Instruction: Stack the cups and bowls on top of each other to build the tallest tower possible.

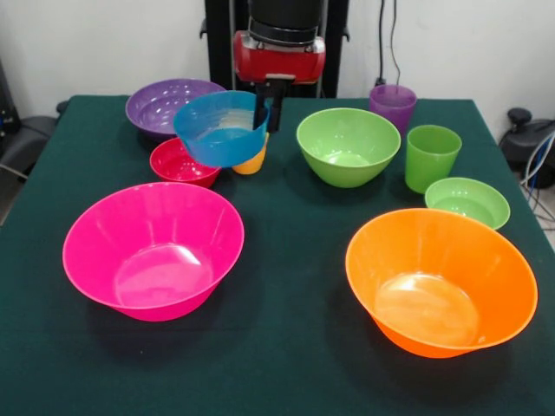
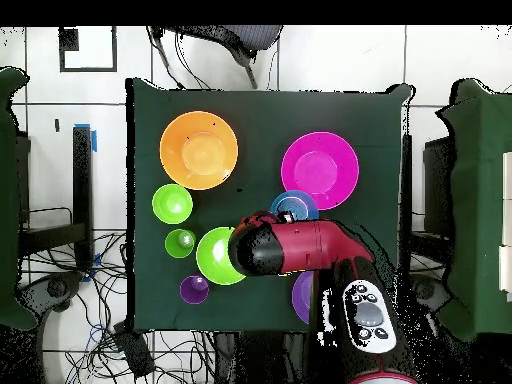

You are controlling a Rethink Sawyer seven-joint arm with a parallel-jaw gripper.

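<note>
My gripper [image 1: 264, 106] is shut on the rim of the small blue bowl [image 1: 221, 130], holding it tilted above the table. Just under it are the small red bowl [image 1: 182, 162] and the yellow-orange cup [image 1: 253, 161]. The medium purple bowl [image 1: 165, 104] sits behind them. The medium green bowl [image 1: 347, 146] stands empty at the centre, with nothing stacked in it. The purple cup [image 1: 392, 104], green cup [image 1: 431, 156] and small light green bowl [image 1: 468, 201] stand to the right. In the overhead view the blue bowl [image 2: 293, 205] peeks out beside my arm [image 2: 290, 248].
The large pink bowl [image 1: 152, 251] and large orange bowl [image 1: 440, 282] stand upright at the front of the green table [image 1: 286, 364]. In the overhead view my arm hides the red bowl, the yellow-orange cup and most of the purple bowl [image 2: 301, 297].
</note>
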